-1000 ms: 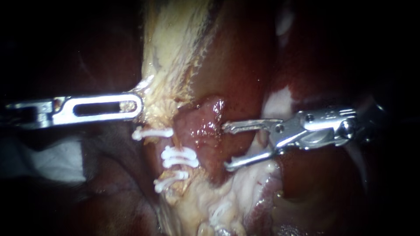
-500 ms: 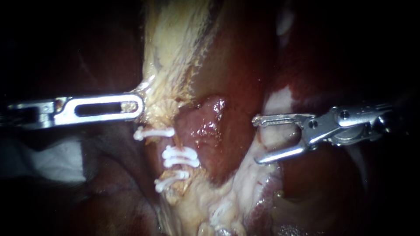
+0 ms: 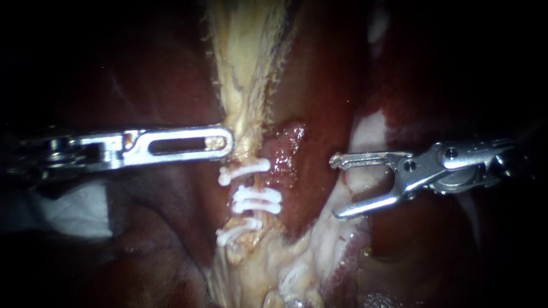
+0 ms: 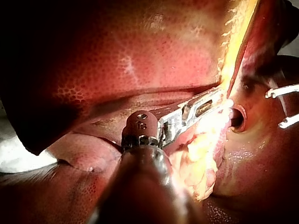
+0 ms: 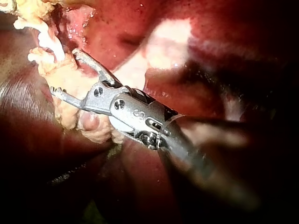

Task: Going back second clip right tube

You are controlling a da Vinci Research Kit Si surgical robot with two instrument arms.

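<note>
Endoscope view only: three sets of white clips (image 3: 256, 199) sat across a tube (image 3: 254, 185), stacked just below the tip of the left instrument (image 3: 221, 141). Whether this was the right tube could not be told. Left instrument jaws lay together, clamped on the pale strand (image 3: 245, 74), w/ tissue showing thru the jaw slot. The right instrument (image 3: 341, 187) stood apart from the clips, jaws spread wide, gripping nothing. Left wrist view added the strand drawn taut off the liver (image 4: 140, 60), a round opening (image 4: 237, 119) just ahead of the jaws, and both right-instrument jaw tips beyond it. Right wrist view showed the open jaws clear in front of pale fat (image 5: 63, 112). Surroundings: white cloth (image 3: 74, 208) under the left shaft; background dark.
</note>
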